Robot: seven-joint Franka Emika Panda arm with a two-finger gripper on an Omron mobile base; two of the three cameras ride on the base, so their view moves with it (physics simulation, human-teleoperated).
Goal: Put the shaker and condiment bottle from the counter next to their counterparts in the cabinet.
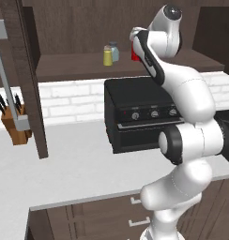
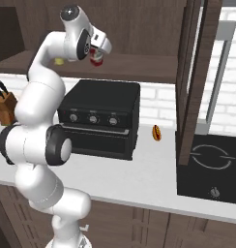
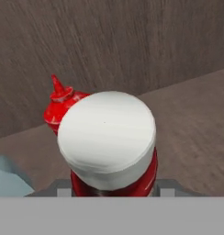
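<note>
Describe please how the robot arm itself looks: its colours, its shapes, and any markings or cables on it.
The arm is built of glossy white, rounded segments, thick and tube-like, joined by dark grey to black rings and round caps. One large white cap ringed in black sits at the joint beside the oven. The top joint ends in a grey dome. No cables or printed markings show. The jaws are too hidden to describe.

White brick backsplash (image 1: 74, 96), black countertop oven (image 2: 103, 118), knife block (image 1: 15, 124), black cooktop (image 2: 209, 169).
</note>
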